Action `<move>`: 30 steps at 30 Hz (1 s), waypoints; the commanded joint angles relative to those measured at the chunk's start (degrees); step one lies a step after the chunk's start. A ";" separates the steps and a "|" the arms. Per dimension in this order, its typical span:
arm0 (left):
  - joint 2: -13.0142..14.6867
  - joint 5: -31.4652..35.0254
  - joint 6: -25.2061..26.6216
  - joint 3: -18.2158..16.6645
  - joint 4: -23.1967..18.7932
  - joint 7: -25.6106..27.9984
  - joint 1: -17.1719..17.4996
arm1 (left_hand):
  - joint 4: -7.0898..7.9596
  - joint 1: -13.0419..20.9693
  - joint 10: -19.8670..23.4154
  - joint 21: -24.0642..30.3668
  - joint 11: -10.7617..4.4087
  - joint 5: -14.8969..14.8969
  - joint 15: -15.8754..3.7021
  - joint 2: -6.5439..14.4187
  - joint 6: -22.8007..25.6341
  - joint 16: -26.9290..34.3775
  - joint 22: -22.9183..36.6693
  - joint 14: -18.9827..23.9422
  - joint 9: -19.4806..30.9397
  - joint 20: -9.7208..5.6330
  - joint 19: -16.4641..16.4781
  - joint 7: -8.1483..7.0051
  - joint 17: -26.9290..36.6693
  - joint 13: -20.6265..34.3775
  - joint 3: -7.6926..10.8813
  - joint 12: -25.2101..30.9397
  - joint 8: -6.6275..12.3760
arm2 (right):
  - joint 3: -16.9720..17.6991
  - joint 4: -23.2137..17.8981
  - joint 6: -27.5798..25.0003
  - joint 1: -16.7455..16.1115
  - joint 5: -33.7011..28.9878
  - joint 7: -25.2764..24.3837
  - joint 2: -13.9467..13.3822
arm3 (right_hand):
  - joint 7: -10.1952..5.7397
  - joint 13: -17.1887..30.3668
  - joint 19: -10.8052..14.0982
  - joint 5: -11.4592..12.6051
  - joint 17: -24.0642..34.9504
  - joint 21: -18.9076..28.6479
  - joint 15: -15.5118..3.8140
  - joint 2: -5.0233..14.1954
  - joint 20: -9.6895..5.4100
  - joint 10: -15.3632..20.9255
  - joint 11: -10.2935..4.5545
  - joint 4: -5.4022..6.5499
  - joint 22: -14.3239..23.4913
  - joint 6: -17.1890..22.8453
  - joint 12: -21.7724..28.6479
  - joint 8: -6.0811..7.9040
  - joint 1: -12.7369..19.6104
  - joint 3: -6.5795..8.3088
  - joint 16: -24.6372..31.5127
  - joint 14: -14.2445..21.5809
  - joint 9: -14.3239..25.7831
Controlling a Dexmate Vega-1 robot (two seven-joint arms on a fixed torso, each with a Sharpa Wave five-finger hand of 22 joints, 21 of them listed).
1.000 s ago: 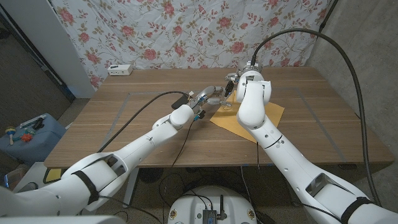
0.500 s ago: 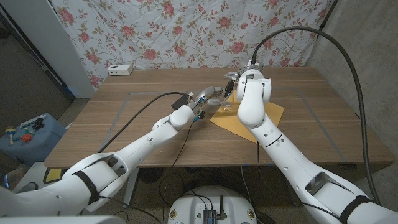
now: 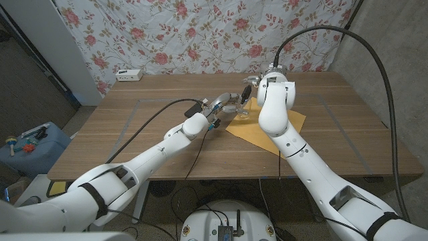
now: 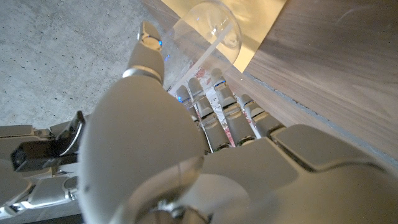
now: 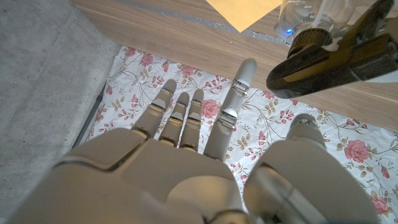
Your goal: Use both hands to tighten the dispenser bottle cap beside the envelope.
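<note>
A wooden worktop fills the middle of the head view, with a floral cloth hanging behind it across the upper part of the frame. Your two white arms come in from the bottom corners and meet just right of centre, in the upper middle of the frame.

A tan envelope lies flat on the worktop right of centre, partly under your right arm. A white power strip sits at the far edge of the worktop, in the upper left. A blue box with small items stands on the floor at the left edge of the frame.

Your left robot hand is wrapped around the clear dispenser bottle, which stands at the envelope's near-left corner, just above centre in the head view. In the left wrist view its fingers curl along the bottle's clear wall; the bottle's long axis runs from the hand toward its rounded base at the top of that frame, which rests on the envelope's edge. In the head view it looks roughly upright, cap end up, though the hands hide most of it.

Your right robot hand is partly open and holds nothing, fingers straight, just beside the bottle's dark pump head.
</note>
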 commanded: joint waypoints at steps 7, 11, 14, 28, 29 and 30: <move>-0.37 -0.31 -0.82 -0.03 1.18 -0.28 -0.78 | 4.99 -5.42 4.20 -0.15 -0.92 0.47 -4.80 6.97 8.54 0.40 0.10 0.73 0.35 -3.97 0.42 1.86 0.18 13.36 5.21 0.15 0.42 | 6.95 -9.54 3.15 -3.51 6.60 0.54 -2.18 | -1.04 0.40 -2.01 1.75 0.02 0.00 0.53 1.54 0.43 -5.03 -0.83 -2.50 0.22 -10.78 -0.26 -2.47 4.45 1.32 -0.60 -2.55 2.36; -0.53 -0.44 -0.92 -0.10 1.45 -0.20 -0.88 | 4.95 -5.40 4.22 -0.14 -1.11 0.47 -4.75 6.92 8.67 0.39 0.10 0.77 0.35 -4.03 0.46 1.91 0.14 13.37 5.22 0.15 0.46 | 8.17 -10.80 3.25 -3.63 9.40 0.81 -3.13 | -1.39 0.46 -2.65 1.99 -0.03 0.00 0.85 2.38 0.41 -6.44 -0.91 -4.27 0.22 -13.57 -0.18 -2.89 7.63 2.49 -0.75 -3.66 2.88; -0.58 -0.47 -0.92 -0.07 1.60 -0.26 -0.99 | 5.00 -5.44 4.24 -0.14 -0.92 0.47 -4.74 6.99 8.63 0.39 0.10 0.73 0.35 -3.96 0.45 1.98 0.17 13.37 5.22 0.15 0.44 | 8.81 -11.40 3.29 -3.42 11.59 1.29 -4.05 | -1.81 0.52 -3.57 2.05 -0.05 -0.08 1.24 2.94 0.60 -8.13 -1.03 -5.83 0.22 -16.42 -0.27 -3.44 10.48 3.47 -0.83 -4.72 3.20; -1.17 -0.62 -1.06 0.21 2.74 -0.82 -1.87 | 5.03 -5.52 4.27 -0.13 -0.99 0.47 -4.73 6.97 8.70 0.38 0.10 0.82 0.36 -3.94 0.50 2.00 0.12 13.41 5.25 0.13 0.43 | 8.77 -12.54 2.42 -1.62 17.01 4.48 -9.09 | -6.72 0.64 -7.03 1.86 -0.26 -0.15 1.99 3.64 1.01 -15.79 -1.55 -8.40 0.17 -29.84 -0.32 -7.64 22.09 6.79 -1.18 -10.16 2.87; -1.21 -0.65 -1.11 0.23 2.84 -0.88 -1.92 | 5.00 -5.50 4.26 -0.13 -1.02 0.47 -4.73 6.94 8.68 0.36 0.10 0.79 0.36 -3.91 0.49 2.02 0.11 13.42 5.25 0.13 0.42 | 8.67 -12.59 2.24 -1.56 17.23 4.41 -9.34 | -6.93 0.64 -7.14 1.90 -0.30 -0.12 1.97 3.55 0.98 -16.27 -1.56 -8.45 0.17 -30.08 -0.36 -7.70 22.63 6.91 -1.26 -10.56 2.84; -1.24 -0.65 -1.09 0.26 2.90 -0.90 -1.96 | 5.01 -5.50 4.40 -0.13 -0.98 0.47 -4.75 6.97 8.65 0.36 0.10 0.75 0.36 -3.88 0.50 2.03 0.13 13.42 5.25 0.19 0.41 | 8.74 -12.79 2.37 -1.62 18.04 4.08 -9.77 | -7.72 0.65 -7.89 1.95 -0.31 -0.22 2.09 3.43 1.10 -16.99 -1.86 -8.35 0.17 -31.29 -0.27 -8.12 23.71 7.13 -1.10 -10.83 2.79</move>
